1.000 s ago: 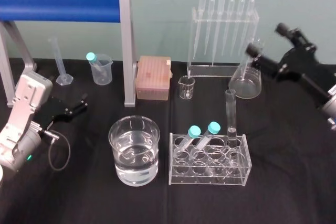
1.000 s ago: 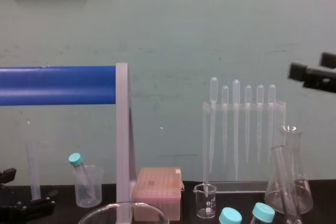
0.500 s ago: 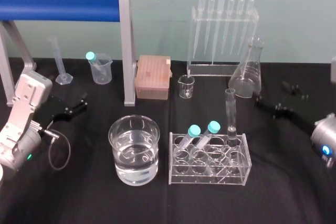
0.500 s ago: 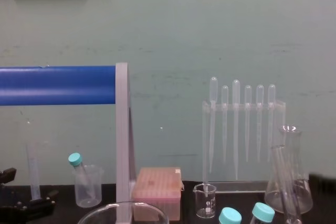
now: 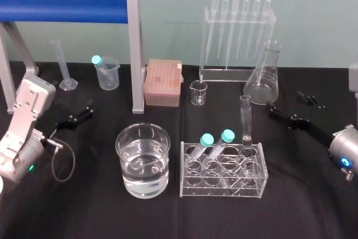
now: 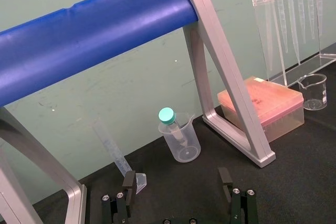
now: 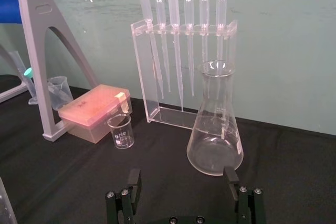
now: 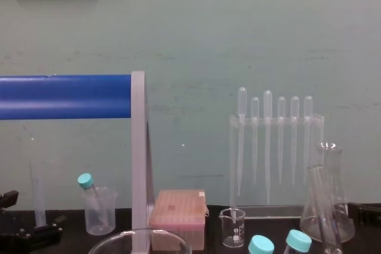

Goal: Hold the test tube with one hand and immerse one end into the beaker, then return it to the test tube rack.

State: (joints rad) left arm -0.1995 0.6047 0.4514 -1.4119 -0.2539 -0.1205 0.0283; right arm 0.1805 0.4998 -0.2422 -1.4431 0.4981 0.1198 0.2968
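- Locate the black table (image 5: 84, 205) beneath every item.
- Note the blue bar (image 5: 61, 4) on its grey frame (image 5: 134, 54), spanning the far left.
- Find the left gripper (image 6: 176, 174) low over the table at the left, near side of the frame and well apart from the beaker (image 5: 121, 150). Fingers spread wide, nothing between them.
- Find the right gripper (image 7: 182, 171) low at the right, near the conical flask (image 5: 263, 76) and to the right of the test tube rack (image 5: 224, 191). Fingers spread apart, gripping nothing.
- See the clear pipette rack (image 5: 238, 74) at far centre-right, against the wall, with bulb-topped pipettes (image 5: 235, 20) hanging in a row.
- Beaker: near centre, just beside the left end of the test tube rack, holding clear liquid to about half height.
- Test tube rack: clear plastic, near centre-right.
- Conical flask: far right, near side of the pipette rack, upright.
- See the pink tip box (image 5: 163, 82) at the far side, just right of the frame post.
- See the cloudy plastic beaker (image 5: 109, 75) at far left under the bar, with a teal-capped tube leaning inside, and the graduated cylinder (image 5: 64, 65) to its left.
- See the small glass beaker (image 5: 198, 93) between tip box and flask.
- Find the test tube (image 5: 245, 118) upright in the far right hole of the test tube rack, open rim up, free of both grippers and apart from the beaker.
- Note two teal-capped tubes (image 5: 226, 136) leaning in the rack, left of the test tube.
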